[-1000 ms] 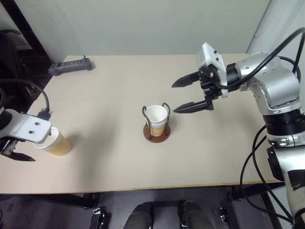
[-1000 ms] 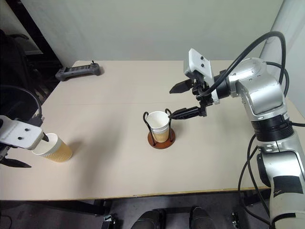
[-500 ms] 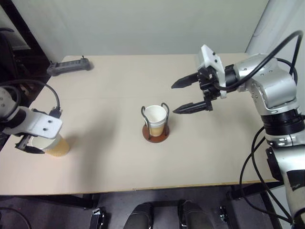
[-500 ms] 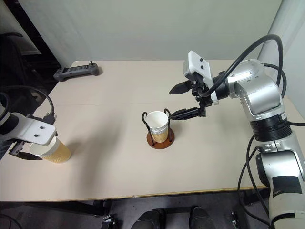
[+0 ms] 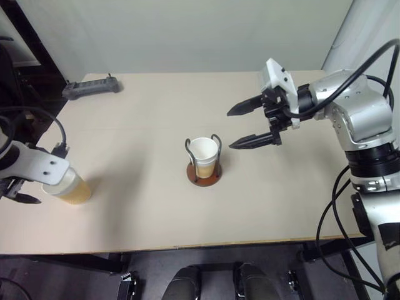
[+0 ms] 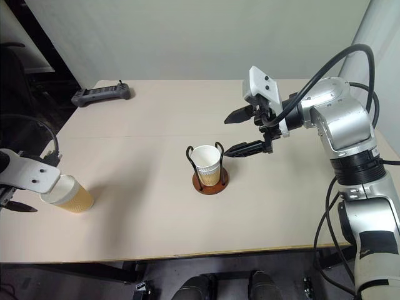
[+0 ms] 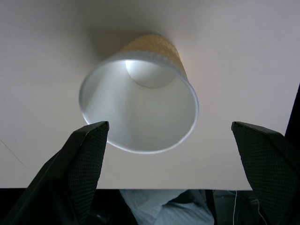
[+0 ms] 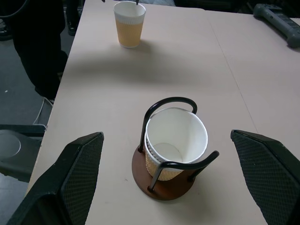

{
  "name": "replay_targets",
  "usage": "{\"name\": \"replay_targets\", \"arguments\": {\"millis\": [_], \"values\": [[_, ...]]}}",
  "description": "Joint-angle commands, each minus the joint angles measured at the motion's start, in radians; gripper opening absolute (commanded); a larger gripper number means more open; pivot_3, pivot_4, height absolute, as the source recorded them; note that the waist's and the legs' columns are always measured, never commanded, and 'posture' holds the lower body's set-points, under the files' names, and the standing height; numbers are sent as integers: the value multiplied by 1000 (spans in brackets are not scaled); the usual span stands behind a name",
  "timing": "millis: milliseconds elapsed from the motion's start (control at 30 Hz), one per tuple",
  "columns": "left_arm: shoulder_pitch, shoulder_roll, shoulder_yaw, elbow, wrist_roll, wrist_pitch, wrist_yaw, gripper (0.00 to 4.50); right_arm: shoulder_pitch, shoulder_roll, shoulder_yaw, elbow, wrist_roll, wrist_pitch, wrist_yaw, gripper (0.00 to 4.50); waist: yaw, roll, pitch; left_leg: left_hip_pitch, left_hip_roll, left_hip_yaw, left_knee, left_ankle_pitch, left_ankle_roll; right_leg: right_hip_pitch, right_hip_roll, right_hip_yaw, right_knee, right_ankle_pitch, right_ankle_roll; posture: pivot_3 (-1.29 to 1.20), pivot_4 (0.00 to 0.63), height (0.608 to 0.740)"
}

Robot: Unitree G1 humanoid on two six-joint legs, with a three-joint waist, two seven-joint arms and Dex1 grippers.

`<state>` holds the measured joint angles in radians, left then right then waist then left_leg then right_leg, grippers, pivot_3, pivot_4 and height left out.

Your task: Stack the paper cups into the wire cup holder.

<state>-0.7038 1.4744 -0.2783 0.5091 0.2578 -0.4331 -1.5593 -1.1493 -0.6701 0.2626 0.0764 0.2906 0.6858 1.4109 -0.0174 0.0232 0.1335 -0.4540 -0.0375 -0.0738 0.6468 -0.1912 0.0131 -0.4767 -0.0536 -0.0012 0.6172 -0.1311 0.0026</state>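
One tan paper cup (image 5: 67, 189) stands upright near the table's left edge, its white inside facing up. My left gripper (image 7: 167, 125) hangs open just above it, one finger (image 7: 86, 154) on each side of the rim (image 7: 187, 89), touching nothing. The wire cup holder (image 5: 204, 177), with a reddish-brown base and black loops, sits mid-table with nested paper cups (image 8: 177, 136) inside. My right gripper (image 5: 229, 130) hovers open in the air, up and to the right of the holder, holding nothing.
A black power strip (image 5: 90, 86) lies at the table's back left corner. The beige table (image 5: 137, 125) has its left edge close beside the loose cup and its front edge near me.
My left hand swung inward over the loose cup, then back out to the left. The cup, the holder and my right gripper stayed where they were.
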Motion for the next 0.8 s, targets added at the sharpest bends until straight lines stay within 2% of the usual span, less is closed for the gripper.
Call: {"name": "replay_targets", "arguments": {"millis": [33,267,800], "values": [[3,30,43,8,7,-14,-2,4500,-19,3,-5,-19,8,-8,1,4480,0,0,0,0,0,0,0,0,0,0,0,0,0,0,0,0,150,740],[41,13,45,2,8,-21,6,4500,-16,8,-6,-27,11,-2,-2,4480,0,-2,-1,0,0,0,0,0,-1,-1,0,0,1,1,-1,0,150,740],[12,-112,20,97,90,-112,142,4500,-8,8,-10,-59,17,20,-12,4480,0,-7,-4,0,0,0,0,4,-4,-3,0,0,6,2,-3,0,150,740]]}}
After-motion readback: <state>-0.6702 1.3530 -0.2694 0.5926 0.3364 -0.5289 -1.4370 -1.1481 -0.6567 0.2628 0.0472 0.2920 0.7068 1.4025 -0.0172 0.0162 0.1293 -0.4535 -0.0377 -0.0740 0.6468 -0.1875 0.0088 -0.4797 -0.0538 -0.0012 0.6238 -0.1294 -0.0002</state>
